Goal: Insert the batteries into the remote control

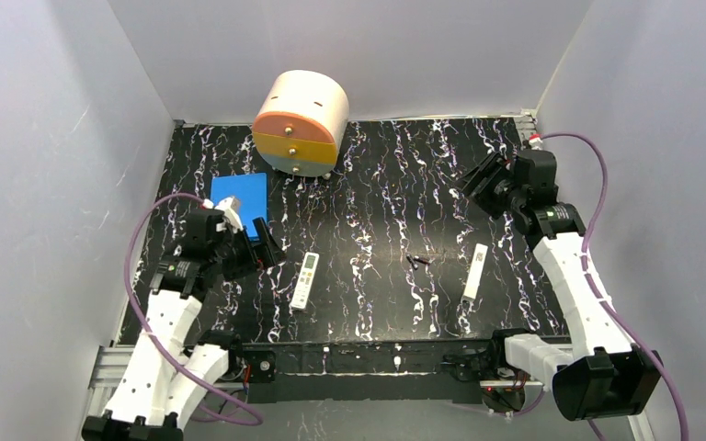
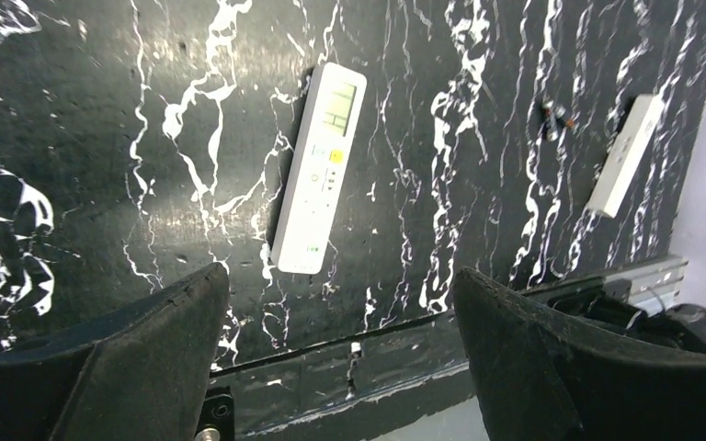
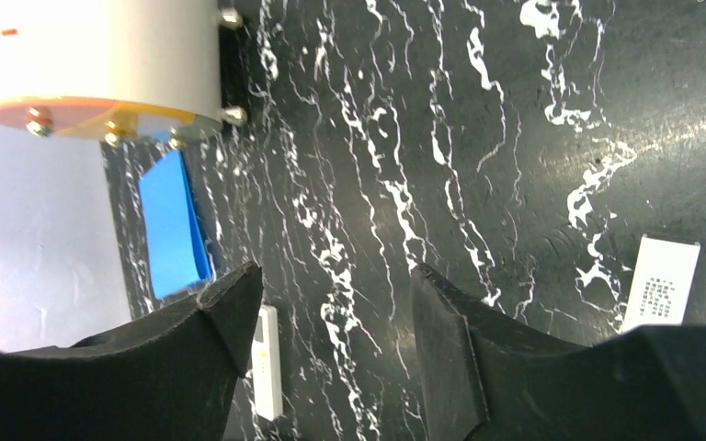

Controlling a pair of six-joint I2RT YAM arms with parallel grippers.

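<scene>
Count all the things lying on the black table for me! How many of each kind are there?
Remote control: 1
Batteries: 2
White bar: 1
Blue flat block: 1
Round drum: 1
Total: 6

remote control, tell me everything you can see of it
The remote control is a slim white, plastic-looking handset lying flat and face up on the black marbled table. Its pale-green screen is at the far end, with a yellow button and smaller buttons below it. It lies slightly askew near the front edge, to the left of the batteries. Nothing touches it. The back cannot be seen.
</scene>
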